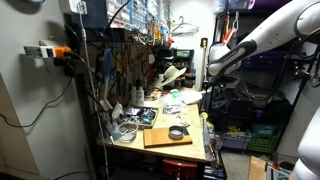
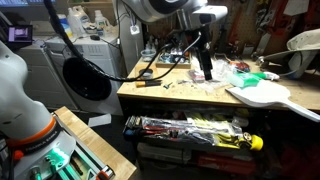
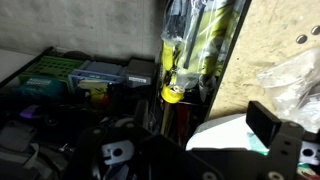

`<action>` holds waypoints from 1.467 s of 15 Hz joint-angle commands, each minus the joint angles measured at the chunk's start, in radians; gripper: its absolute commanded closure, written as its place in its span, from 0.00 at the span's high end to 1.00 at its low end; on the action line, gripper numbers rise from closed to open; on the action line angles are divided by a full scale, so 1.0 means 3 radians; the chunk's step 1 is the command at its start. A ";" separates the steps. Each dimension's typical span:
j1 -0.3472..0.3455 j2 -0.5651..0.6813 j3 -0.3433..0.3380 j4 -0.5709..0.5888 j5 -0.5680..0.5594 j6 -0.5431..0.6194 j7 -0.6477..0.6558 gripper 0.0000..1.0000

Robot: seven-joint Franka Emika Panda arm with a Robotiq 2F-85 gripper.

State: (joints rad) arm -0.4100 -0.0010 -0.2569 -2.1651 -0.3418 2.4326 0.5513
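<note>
My gripper (image 2: 204,68) hangs fingers-down over the workbench top (image 2: 180,92), near its edge. It also shows in an exterior view (image 1: 212,62), high above the bench's right end. In the wrist view the gripper (image 3: 190,142) looks open and empty, with one black finger (image 3: 265,122) at the right. Below it lie a white sheet-like object (image 3: 222,132) and crinkled clear plastic (image 3: 295,75). A packaged yellow tool (image 3: 190,55) sits on the shelf under the bench.
A pegboard with hanging tools (image 1: 125,60) backs the bench. A wooden board (image 1: 165,138) carries a round grey object (image 1: 177,131). A white dustpan overhangs the bench. Yellow and black tools (image 2: 195,130) fill the lower shelf. A washing machine (image 2: 85,75) stands beside the bench.
</note>
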 commanded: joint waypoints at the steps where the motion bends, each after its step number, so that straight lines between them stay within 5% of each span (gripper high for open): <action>1: 0.0018 0.0689 -0.0220 0.0396 0.0290 0.0375 -0.0133 1.00; 8: -0.0292 0.1714 -0.0184 0.1168 0.1463 0.0542 -0.0967 1.00; 13: -0.0518 0.2243 -0.0260 0.1722 0.1659 0.0426 -0.1140 1.00; 14: -0.0373 0.1987 -0.0301 0.1418 0.1585 0.0515 -0.1077 1.00; 22: -0.0474 0.2214 -0.0291 0.1670 0.1604 0.0507 -0.1078 1.00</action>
State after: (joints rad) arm -0.5604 0.6577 -0.3343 -1.6711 0.1275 2.5895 0.2347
